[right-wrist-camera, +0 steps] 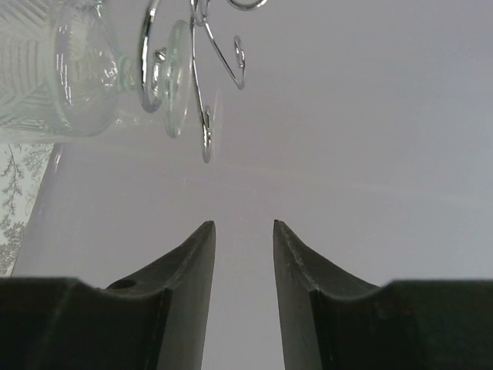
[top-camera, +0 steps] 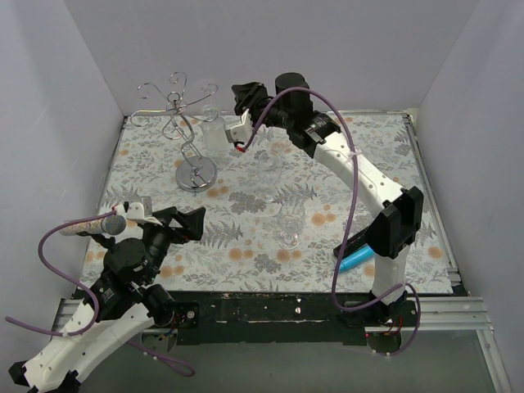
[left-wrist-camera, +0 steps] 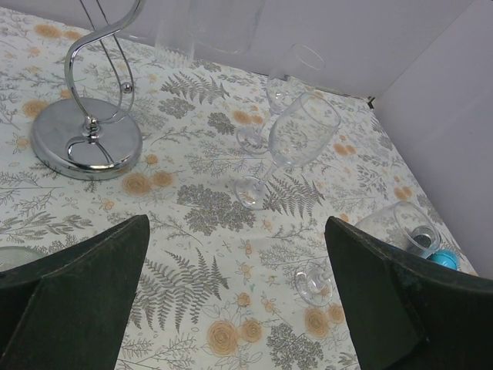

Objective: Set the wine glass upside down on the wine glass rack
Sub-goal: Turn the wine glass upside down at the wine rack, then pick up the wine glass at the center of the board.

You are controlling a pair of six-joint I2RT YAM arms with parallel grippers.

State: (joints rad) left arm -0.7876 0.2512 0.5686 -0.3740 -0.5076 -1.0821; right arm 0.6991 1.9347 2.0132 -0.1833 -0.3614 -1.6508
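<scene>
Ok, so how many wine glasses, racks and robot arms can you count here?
Wine glasses: 4 (hanging glass, near glass, middle glass, far glass)
Wine glass rack: 1
Robot arms: 2 (left arm, right arm)
Total: 7

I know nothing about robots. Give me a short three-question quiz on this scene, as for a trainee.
1. True or false: the right hand is gripping a glass.
2. Where is the clear wine glass nearest that hand? A: hanging bowl-down on the tall silver wire rack; B: lying on the flowered tablecloth; C: in the left hand.
3. Fill in: the left hand's fingers stand wide ____.
Key: 1 false; 2 A; 3 open.
</scene>
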